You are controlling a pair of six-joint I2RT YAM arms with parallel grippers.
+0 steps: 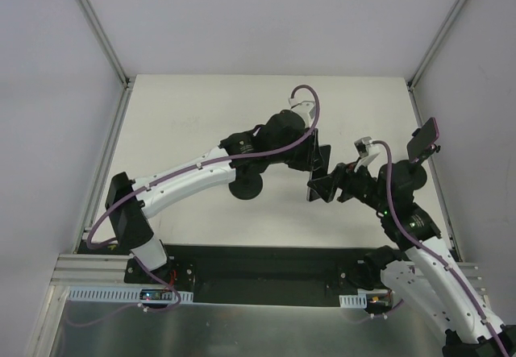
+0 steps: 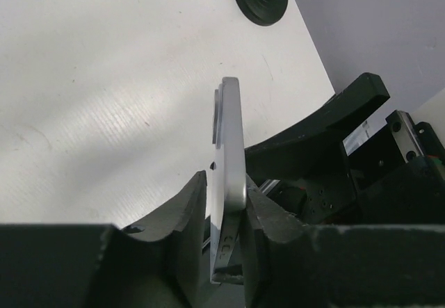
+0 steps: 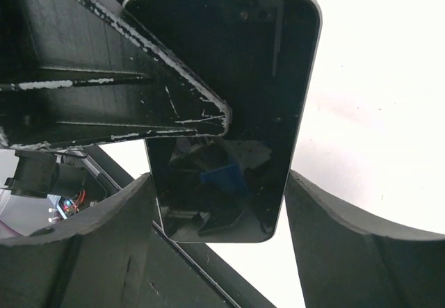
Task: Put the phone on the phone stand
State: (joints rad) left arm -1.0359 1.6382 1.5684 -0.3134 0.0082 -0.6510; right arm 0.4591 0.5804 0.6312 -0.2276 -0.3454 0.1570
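Phone (image 2: 231, 148) edge-on, seemingly in left jaws

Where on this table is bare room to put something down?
Bare: the far table behind both arms, and the near strip between the stand and the bases. Crowded: middle right, where the left gripper and right gripper meet at the phone.

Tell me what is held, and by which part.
Left pincer clamps the phone by its two faces, near one edge; right pincer grips it by its two long sides.
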